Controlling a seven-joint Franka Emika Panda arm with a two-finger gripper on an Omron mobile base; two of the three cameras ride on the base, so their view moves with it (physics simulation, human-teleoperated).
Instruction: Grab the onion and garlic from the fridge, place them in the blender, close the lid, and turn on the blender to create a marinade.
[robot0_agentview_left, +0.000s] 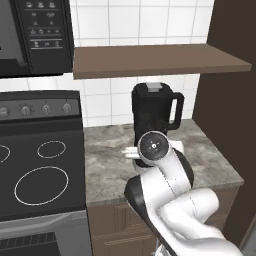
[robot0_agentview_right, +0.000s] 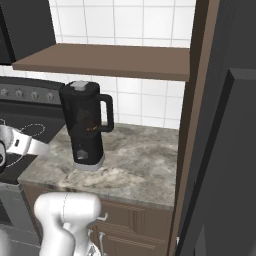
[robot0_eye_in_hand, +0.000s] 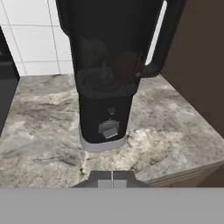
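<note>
Blender (robot0_eye_in_hand: 105, 78) with lid (robot0_agentview_left: 152, 89) on, upright on grey marbled counter (robot0_agentview_right: 145, 160), white tiled wall behind, brown shelf (robot0_agentview_left: 150, 59) above, stove (robot0_agentview_left: 40, 165) left, fingers (robot0_eye_in_hand: 112, 178) pressed together, empty.

blender (robot0_agentview_right: 86, 127) on counter (robot0_agentview_right: 140, 160) | lid (robot0_agentview_left: 152, 88) on blender | stove (robot0_agentview_left: 35, 170) left

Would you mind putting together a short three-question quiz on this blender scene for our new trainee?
1. True or false: the lid is already on the blender.
2. What lies directly ahead of the gripper in the hand view? A) the stove B) the knob on the blender's base C) a cabinet door
3. Fill in: the gripper's jaws are ____.

Key: 1 true; 2 B; 3 shut, holding nothing.
</note>
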